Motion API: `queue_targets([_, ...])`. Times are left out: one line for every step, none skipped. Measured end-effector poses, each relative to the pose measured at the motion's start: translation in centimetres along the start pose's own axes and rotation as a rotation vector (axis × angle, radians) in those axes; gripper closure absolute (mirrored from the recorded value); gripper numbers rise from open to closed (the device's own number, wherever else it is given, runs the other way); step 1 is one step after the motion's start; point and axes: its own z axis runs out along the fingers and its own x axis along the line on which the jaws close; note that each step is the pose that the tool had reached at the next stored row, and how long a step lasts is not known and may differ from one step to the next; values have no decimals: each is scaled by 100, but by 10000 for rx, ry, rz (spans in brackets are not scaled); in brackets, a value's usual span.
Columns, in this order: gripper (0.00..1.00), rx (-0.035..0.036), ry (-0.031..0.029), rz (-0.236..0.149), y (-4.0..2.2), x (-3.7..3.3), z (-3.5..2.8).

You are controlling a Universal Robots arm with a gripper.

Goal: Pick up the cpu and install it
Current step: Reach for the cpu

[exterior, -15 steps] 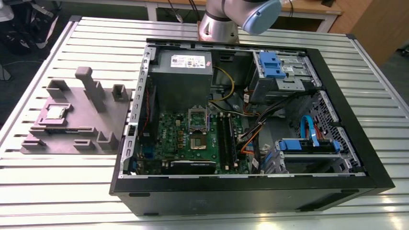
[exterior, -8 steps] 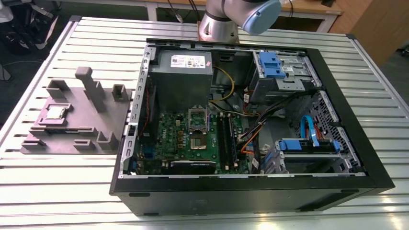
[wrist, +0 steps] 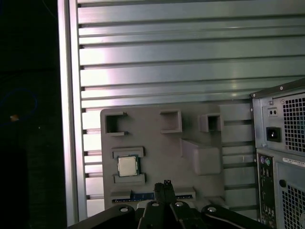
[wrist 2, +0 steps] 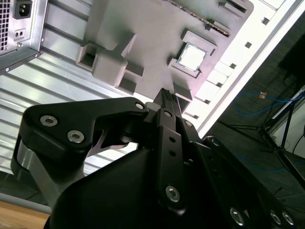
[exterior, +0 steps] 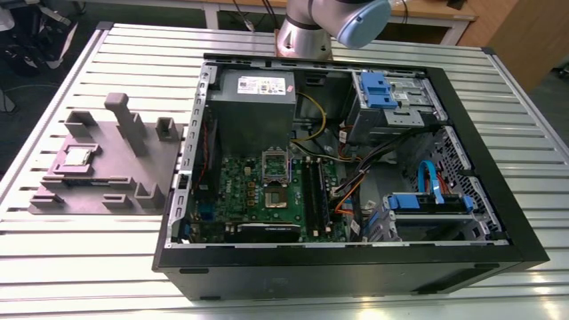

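the cpu (exterior: 78, 157) lies in a recess of the grey fixture (exterior: 111, 170), among upright blocks (wrist: 200, 155), beside the open computer case (exterior: 356, 267). in both wrist views the gripper (wrist: 167, 183), tips pressed together and empty, hangs over the fixture, apart from the cpu.

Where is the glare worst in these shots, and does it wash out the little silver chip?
In the exterior view, the ribbed metal table glares white along its nearest slats; in the first wrist view, a bright band crosses it, yet the small square silver-topped cpu is distinct; in the second wrist view, its top shines pale.
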Motion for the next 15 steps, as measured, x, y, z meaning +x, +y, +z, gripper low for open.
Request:
queue_targets([90, 0, 1, 2, -1, 20, 0])
queue_targets([90, 1, 0, 3, -3, 41, 1])
queue_targets([90, 0, 0, 3, -5, 65, 2])
queue_targets([90, 0, 0, 3, -7, 87, 2])
queue_targets([90, 0, 0, 3, -9, 109, 3])
queue_targets([90, 0, 0, 2, -10, 133, 4])
queue_targets([90, 0, 0, 3, -12, 155, 4])
queue_targets([90, 0, 1, 3, -14, 178, 4])
queue_targets([90, 1, 1, 3, -16, 201, 4])
queue_targets([90, 0, 1, 3, -18, 225, 5])
queue_targets([90, 0, 0, 3, -20, 250, 5])
queue_targets([90, 0, -1, 4, -21, 274, 6])
queue_targets([90, 0, -1, 4, -23, 298, 6])
queue_targets([90, 0, 0, 3, -25, 324, 6])
queue_targets([90, 0, -1, 3, -27, 348, 6])
